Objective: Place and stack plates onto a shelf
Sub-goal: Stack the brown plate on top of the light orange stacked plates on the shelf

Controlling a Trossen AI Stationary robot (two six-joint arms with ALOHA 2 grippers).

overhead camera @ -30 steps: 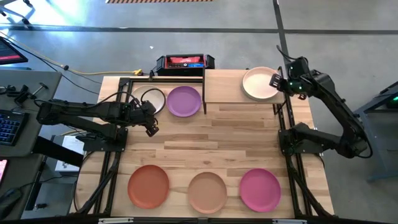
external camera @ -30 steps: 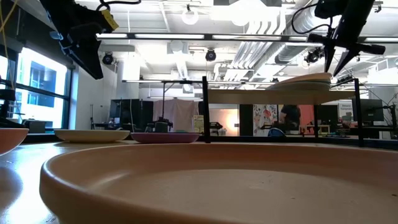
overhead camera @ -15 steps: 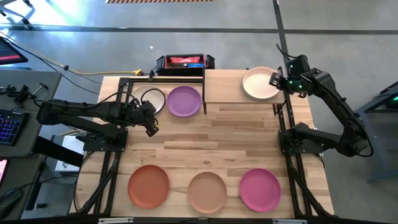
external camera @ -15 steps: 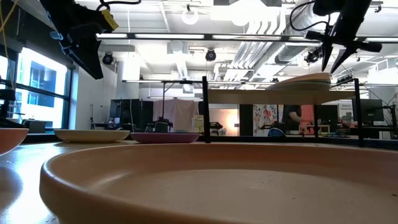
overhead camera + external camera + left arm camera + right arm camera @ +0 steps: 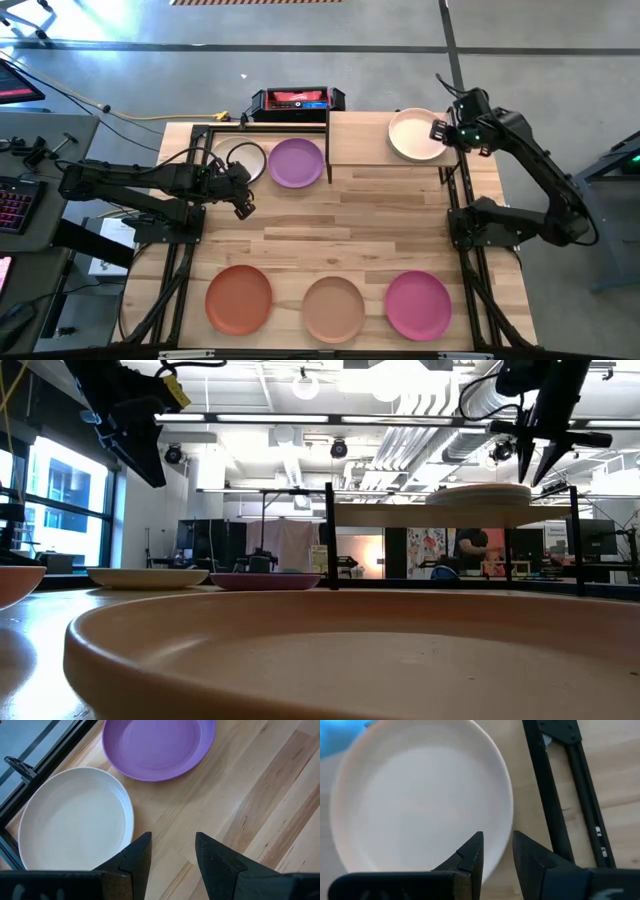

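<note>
We look down on a pale plank counter standing on a grey floor, with a keyboard and a screen at a desk off its left side. Nearest us, along the counter's near edge, three plates lie in a row, apart from one another: the rust orange plate, the tan plate and the magenta plate. None of them holds anything. From counter height the tan plate's rim fills the near half of the view.

Farther back on the left, the purple plate and the cream plate lie just beside each other on the counter; whether their rims touch we cannot tell. The left tool hangs over bare wood near them, its two fingers apart with nothing between them.

At the far right stands the shelf, a small light-wood board on thin black legs. A stack of plates lies flat on the shelf's right part, the pale top one empty. The right tool is at that plate's right rim, and in the wrist view its fingers sit with a narrow gap over the plate's edge, released rather than gripping it. From counter height this tool points down just above the plate.

Behind the counter sits a black and red box. Beyond it the room opens into a hall with white ceiling ducts, bright lamps, and a person far off.
</note>
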